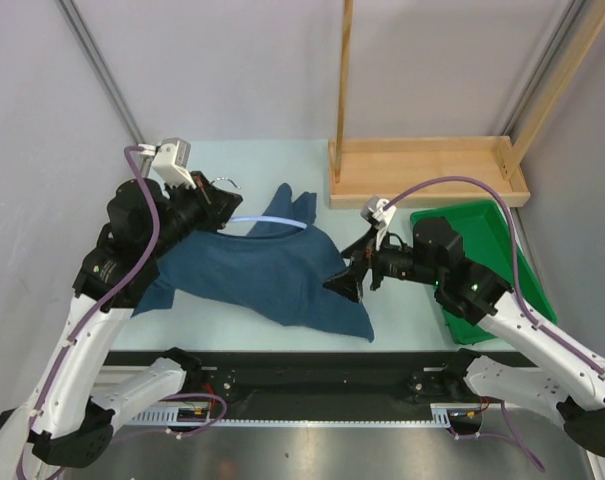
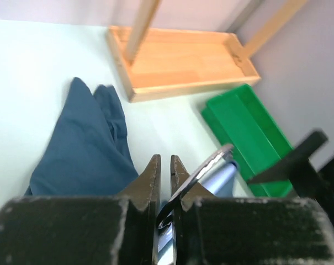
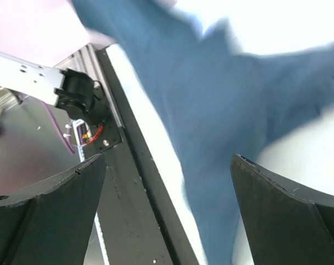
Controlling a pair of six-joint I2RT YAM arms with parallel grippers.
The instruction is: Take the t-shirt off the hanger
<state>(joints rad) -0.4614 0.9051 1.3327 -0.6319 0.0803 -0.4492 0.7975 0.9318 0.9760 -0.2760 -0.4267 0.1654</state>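
The t-shirt (image 1: 257,272) hangs from the hanger above the pale table (image 1: 282,160), about mid-way across and toward the near edge. One dark fold pokes up toward the far side, and the cloth runs from under the left arm out to a point at the near right. It is not off the hanger (image 1: 272,221): only a thin pale blue arc of it shows at the shirt's far edge, and the rest is under cloth. The hanger's small metal hook sticks out to the far left, beside the left gripper (image 1: 214,208). In the left wrist view that gripper's (image 2: 164,165) jaws are pinched almost together on the hanger's neck, with the metal wire and a bit of pale blue plastic (image 2: 219,178) coming out between them. The right gripper (image 1: 344,283) sits at the shirt's right edge. Its wrist camera shows its fingers (image 3: 62,193) spread wide with nothing clamped, and blurred teal cloth (image 3: 211,110) filling the space beyond them. I cannot tell whether the tips touch the fabric. A wooden rack base (image 1: 427,172) stands at the far right, and just nearer is a green tray (image 1: 487,235), partly under the right arm.
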